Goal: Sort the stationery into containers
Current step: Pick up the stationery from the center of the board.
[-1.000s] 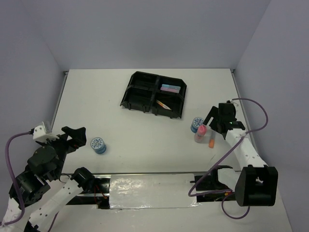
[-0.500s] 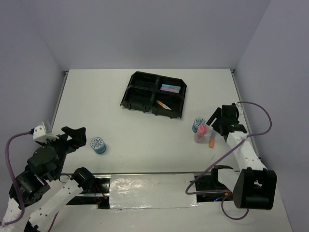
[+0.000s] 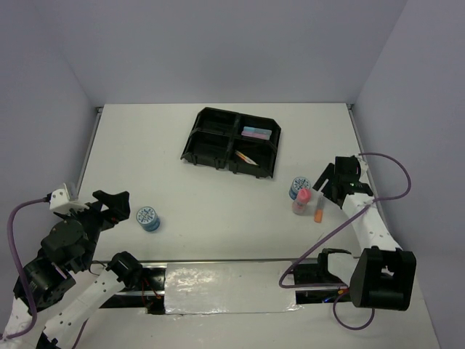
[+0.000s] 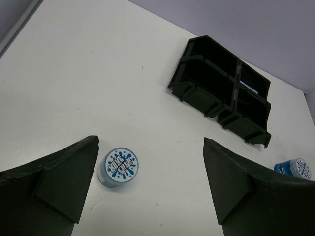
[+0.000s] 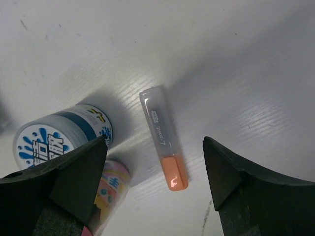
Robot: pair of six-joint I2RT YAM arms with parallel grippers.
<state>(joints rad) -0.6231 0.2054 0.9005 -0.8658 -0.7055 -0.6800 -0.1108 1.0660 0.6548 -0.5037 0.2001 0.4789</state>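
Observation:
An orange marker lies flat on the table between the fingers of my open right gripper, which hovers over it without touching. Left of it stand a blue-and-white lidded tub and a pink-capped bottle. From above, my right gripper is just right of that tub, bottle and marker. My left gripper is open and empty, with a second lidded tub close to its left finger. The black tray sits at the far side of the table.
The tray's far right compartment holds pink and light blue items. Its near right compartment holds thin pens. The two left compartments look bare. A shiny strip runs along the near edge between the arm bases.
My right gripper has shifted slightly to the right, staying above the marker. The left arm and all the items have not moved.

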